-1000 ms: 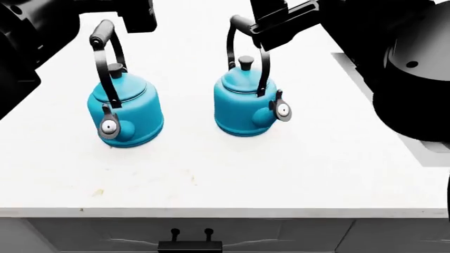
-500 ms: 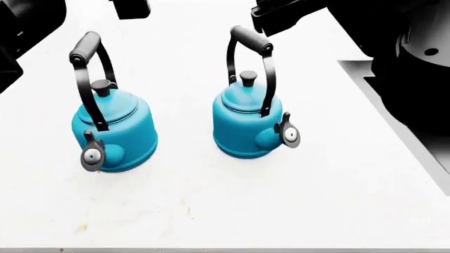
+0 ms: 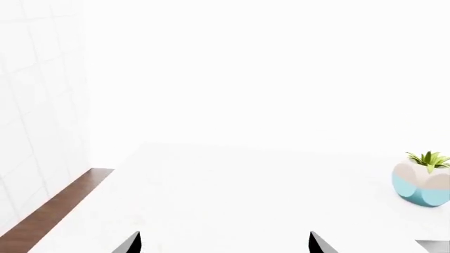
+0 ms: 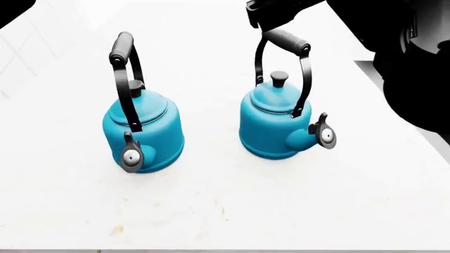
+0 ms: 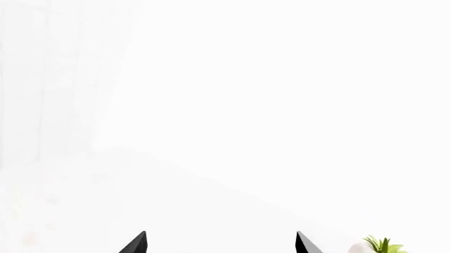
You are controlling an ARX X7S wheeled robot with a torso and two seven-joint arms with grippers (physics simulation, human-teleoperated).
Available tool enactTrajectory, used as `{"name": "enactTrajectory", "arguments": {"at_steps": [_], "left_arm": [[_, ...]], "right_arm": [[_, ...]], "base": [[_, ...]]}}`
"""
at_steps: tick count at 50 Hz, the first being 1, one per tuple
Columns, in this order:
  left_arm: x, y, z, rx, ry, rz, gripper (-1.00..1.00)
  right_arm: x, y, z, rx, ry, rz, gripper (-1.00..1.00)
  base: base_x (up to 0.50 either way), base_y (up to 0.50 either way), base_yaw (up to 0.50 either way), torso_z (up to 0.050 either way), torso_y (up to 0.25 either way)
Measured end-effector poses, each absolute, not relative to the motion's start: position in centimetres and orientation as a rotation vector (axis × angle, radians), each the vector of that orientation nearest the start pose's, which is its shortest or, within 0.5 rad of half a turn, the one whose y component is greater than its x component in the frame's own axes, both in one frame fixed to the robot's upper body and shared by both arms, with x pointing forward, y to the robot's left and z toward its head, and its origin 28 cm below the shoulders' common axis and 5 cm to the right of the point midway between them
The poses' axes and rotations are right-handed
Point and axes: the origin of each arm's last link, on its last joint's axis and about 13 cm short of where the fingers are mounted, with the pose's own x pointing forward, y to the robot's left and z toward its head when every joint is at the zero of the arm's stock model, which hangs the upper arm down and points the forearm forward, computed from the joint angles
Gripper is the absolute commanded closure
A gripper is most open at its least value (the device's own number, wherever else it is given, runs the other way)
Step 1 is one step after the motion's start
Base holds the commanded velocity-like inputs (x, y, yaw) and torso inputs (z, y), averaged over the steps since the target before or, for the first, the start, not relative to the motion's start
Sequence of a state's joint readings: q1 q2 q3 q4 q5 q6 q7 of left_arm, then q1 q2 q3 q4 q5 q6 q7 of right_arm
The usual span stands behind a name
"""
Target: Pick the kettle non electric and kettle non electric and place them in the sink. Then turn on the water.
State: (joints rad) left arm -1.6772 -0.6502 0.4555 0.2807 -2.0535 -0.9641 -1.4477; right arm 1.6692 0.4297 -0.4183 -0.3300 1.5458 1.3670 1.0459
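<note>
Two turquoise kettles upright on the white countertop (image 4: pixel 232 211), apart from each other.

The left kettle (image 4: pixel 143 132) points its spout forward; the right kettle (image 4: pixel 280 122) has the right gripper (image 4: pixel 271 11) just above its handle, untouched. Both wrist views show fingertips spread wide, holding nothing, with a potted plant (image 3: pixel 422 181) beyond.

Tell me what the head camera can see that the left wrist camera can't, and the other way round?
Only the head view shows the two glossy turquoise stovetop kettles, the left one and the right one, both standing upright on the counter, with the right arm's black gripper just above the right kettle's handle. Only the left wrist view shows the small green plant in a pale teal and white pot, a white tiled wall and the left gripper, open with nothing between its tips. Both show the white countertop.
</note>
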Motion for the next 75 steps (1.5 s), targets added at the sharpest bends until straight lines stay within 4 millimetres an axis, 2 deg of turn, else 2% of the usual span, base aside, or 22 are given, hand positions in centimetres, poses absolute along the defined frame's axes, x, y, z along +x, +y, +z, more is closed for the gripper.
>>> {"name": "enactTrajectory", "arguments": {"at_steps": [15,44,75], "left_arm": [[19.5,21.1,41.1,-0.072,-0.122,-0.039,-1.00],[19.6,20.9,40.9,-0.071,-0.114,-0.047,-1.00],[19.6,20.7,40.8,-0.068,-0.108,-0.058,-1.00]], "right_arm": [[22.5,-7.5,39.3,-0.338,-0.232,0.142,-1.00],[24.7,-8.5,36.8,-0.302,-0.020,0.070,-1.00],[26.4,-8.8,35.5,-0.197,0.115,0.189,-1.00]], "base": [[0.16,0.00,0.00,0.000,0.000],[0.00,0.00,0.00,0.000,0.000],[0.00,0.00,0.00,0.000,0.000]]}}
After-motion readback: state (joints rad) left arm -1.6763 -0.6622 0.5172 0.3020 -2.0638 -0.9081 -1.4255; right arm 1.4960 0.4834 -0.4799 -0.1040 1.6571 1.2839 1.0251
